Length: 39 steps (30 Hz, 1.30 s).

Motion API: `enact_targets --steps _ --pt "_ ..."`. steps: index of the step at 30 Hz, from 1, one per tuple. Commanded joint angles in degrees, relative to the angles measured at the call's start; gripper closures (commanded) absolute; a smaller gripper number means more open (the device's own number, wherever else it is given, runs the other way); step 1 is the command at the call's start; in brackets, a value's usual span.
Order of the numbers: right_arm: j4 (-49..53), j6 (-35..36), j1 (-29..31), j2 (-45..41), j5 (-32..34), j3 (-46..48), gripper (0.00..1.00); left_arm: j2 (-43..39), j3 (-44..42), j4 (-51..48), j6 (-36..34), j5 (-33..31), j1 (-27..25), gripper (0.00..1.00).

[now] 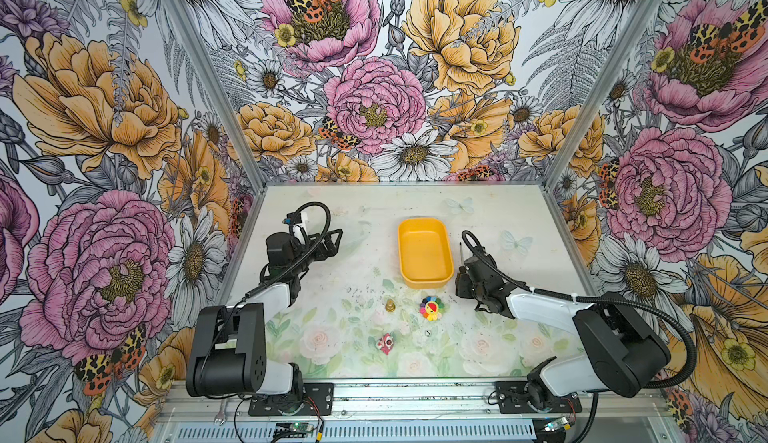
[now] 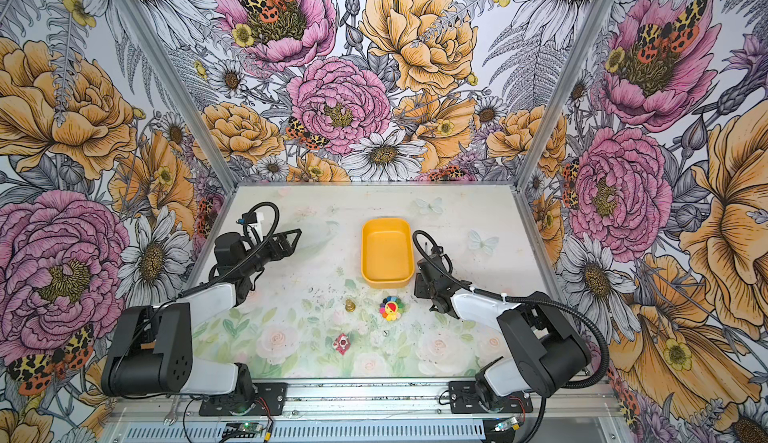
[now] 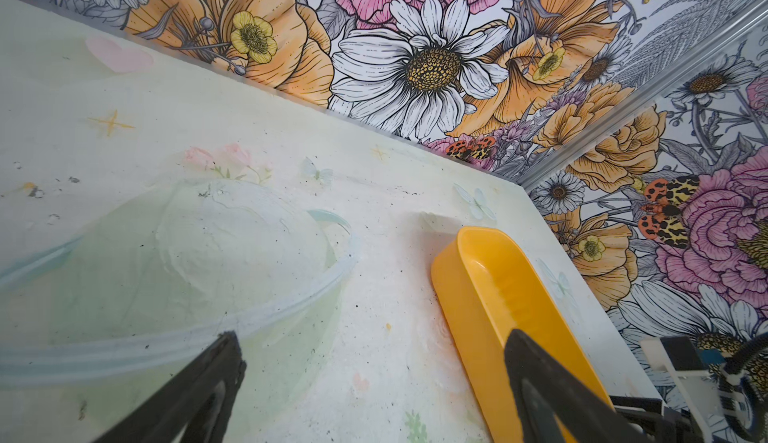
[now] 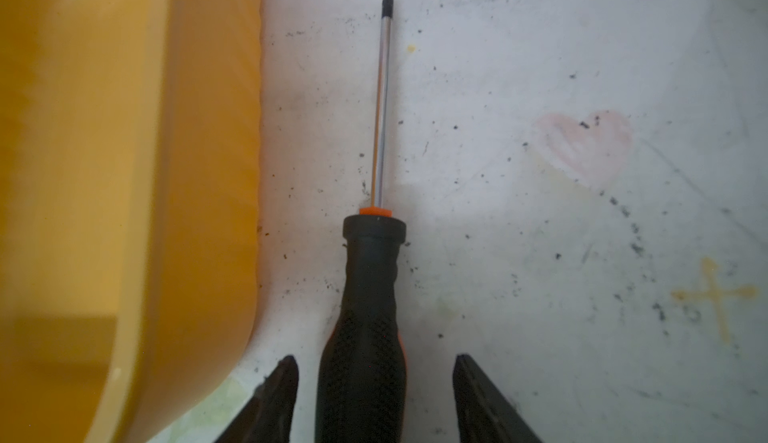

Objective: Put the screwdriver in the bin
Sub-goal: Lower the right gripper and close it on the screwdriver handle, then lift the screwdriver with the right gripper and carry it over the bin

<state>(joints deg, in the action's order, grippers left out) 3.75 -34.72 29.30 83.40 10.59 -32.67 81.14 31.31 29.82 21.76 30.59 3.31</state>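
The screwdriver (image 4: 370,295), black-handled with an orange collar and a thin metal shaft, lies flat on the table just right of the bin, parallel to its long side. In both top views only its shaft (image 1: 461,254) (image 2: 427,249) shows beyond my right arm. The bin (image 1: 424,222) (image 2: 386,221) (image 3: 465,295) (image 4: 208,170) is a yellow-orange tray with nothing inside. My right gripper (image 4: 375,358) (image 1: 460,278) straddles the handle, open, with a gap on each side of it. My left gripper (image 3: 374,333) (image 1: 334,239) hangs open above bare table left of the bin.
In front of the bin sit a small brass piece (image 1: 390,306), a rainbow flower toy (image 1: 431,308), a tiny die (image 1: 428,333) and a small red object (image 1: 385,343). A silver wrench (image 1: 219,418) lies on the front rail. Floral walls enclose three sides.
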Motion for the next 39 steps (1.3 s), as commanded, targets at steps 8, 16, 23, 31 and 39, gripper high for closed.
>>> enact_targets --steps 8,16,23,31,39 --pt "-1.9 -0.5 0.7 2.6 2.7 -1.6 0.52 0.9 1.7 1.6 0.7 1.9 1.0 0.01" --pt "-2.0 -0.6 0.7 3.0 2.2 -1.4 0.73 1.6 2.2 1.7 0.8 2.5 1.1 0.01" --pt "-2.0 -0.9 0.7 0.2 2.7 -0.3 0.99 1.6 2.2 1.8 0.8 2.7 1.2 0.01" --pt "-1.7 -3.8 -3.5 -10.6 -1.1 3.9 1.00 2.0 2.3 2.1 1.2 3.3 1.1 0.01" --pt "0.0 -5.5 -6.4 -23.6 -4.9 3.5 1.00 2.1 2.2 2.7 1.5 3.6 1.1 0.01"
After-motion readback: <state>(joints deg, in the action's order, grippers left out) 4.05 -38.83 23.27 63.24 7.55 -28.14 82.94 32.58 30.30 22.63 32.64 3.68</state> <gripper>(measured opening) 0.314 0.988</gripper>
